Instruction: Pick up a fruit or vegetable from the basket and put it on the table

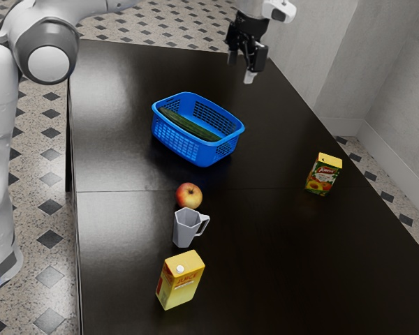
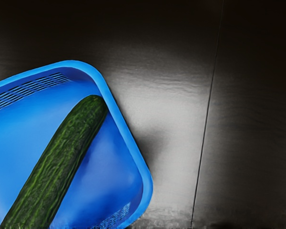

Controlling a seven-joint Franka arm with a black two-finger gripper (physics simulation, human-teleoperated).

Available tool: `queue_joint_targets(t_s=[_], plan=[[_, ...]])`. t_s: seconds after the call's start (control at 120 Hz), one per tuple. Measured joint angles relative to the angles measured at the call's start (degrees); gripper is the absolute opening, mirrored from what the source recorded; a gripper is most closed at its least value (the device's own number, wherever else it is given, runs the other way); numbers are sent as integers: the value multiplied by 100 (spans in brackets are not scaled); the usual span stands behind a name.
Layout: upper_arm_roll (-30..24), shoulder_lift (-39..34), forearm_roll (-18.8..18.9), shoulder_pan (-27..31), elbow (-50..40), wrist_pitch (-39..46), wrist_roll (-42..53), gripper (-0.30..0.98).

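From where I stand, I can't tell whether the jaws are wide or narrow. The black gripper (image 1: 249, 74) hangs in the air at the far end of the table, well apart from everything on it, under the white jointed arm (image 1: 31, 15). Out from it, toward the exterior view's left, sits the blue plastic basket with slotted walls (image 1: 186, 147), and inside lies the long, dark green, ridged cucumber (image 2: 55, 164), slanting across the floor of it with one end close up to a corner.

That cucumber is the one to fetch, I'd say, and the step in hand looks to be the approach, the grasp not yet made. The next move wants the hand brought over the basket, turned so the jaws straddle the cucumber's narrow width, then lowered clear of the rim.

Farther off on the glossy black table (image 1: 265, 241) stand a red-and-yellow apple (image 1: 188, 195), a grey angular jug with a handle (image 1: 186, 229) just beside it, a yellow juice carton (image 1: 179, 280), and, well apart, a small yellow-topped carton with fruit on its label (image 1: 323, 175).
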Motion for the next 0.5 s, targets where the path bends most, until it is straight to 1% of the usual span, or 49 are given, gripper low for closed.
queue_joint_targets(t_s=[0.258,0.358,0.433,0.5], plan=[[-17,-29,1,2,36,-116,-31,69],[-11,-257,11,-13,360,-210,-41,69],[-72,-574,157,24,503,-271,-46,69],[-123,-679,259,29,554,-293,-49,69]])
